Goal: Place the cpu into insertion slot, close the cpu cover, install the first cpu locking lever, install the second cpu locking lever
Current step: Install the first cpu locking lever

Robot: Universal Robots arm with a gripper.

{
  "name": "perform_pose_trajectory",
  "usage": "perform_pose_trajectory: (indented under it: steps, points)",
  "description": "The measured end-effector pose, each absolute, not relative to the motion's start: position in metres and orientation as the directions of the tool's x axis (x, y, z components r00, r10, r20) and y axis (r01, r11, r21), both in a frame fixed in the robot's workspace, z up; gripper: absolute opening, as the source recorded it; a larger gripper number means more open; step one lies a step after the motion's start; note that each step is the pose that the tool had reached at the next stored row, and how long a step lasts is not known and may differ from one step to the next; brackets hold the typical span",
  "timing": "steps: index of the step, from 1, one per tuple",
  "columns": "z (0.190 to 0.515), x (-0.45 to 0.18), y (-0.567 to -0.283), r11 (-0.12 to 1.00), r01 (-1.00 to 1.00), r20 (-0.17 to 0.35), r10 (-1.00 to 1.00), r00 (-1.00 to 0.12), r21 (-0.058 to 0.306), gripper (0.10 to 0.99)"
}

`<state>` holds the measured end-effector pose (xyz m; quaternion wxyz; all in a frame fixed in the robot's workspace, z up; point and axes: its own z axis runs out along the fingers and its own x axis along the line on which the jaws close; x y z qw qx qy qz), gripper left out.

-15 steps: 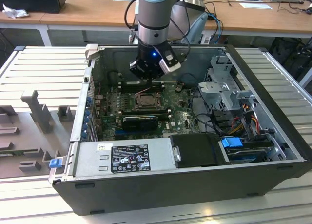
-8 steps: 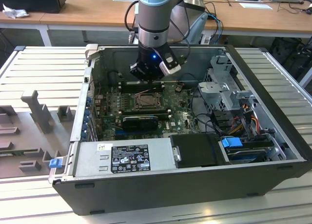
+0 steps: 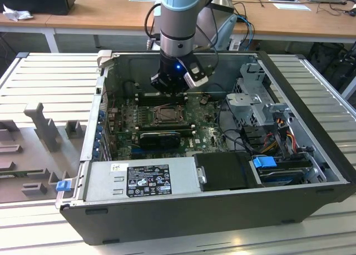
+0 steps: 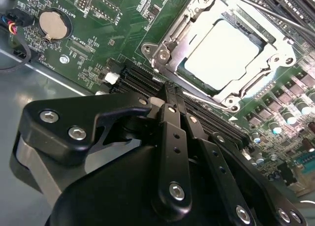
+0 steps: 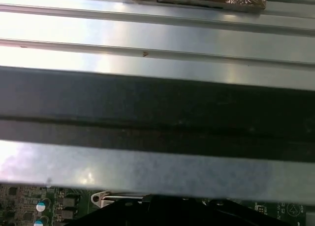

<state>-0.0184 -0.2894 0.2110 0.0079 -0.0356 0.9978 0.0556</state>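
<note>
I saw the cpu (image 4: 221, 51) seated in the insertion slot (image 4: 264, 38) on the green board (image 4: 113, 19), with the cpu cover (image 4: 184, 31) lying flat around it. My pincer (image 4: 170, 105) hung just beside the socket, over the memory slots (image 4: 142, 78), fingers pressed together on nothing. The arm (image 3: 178, 21) reached into the open computer case (image 3: 311, 116).

Arm (image 3: 181, 21) vertical, claw (image 4: 170, 95) pointing down, closed

Pale silver cpu (image 4: 221, 51), silver-grey cpu cover (image 4: 182, 31), green circuit board (image 4: 123, 19), black claw (image 4: 172, 105)
</note>
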Motion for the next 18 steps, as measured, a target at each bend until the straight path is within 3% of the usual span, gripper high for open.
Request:
perform_pose_trajectory:
  steps: [18]
  points:
    - [0.2011, -0.0169, -0.2892, 0.993, -0.070, -0.019, -0.068, -0.997, 0.100, 0.106]
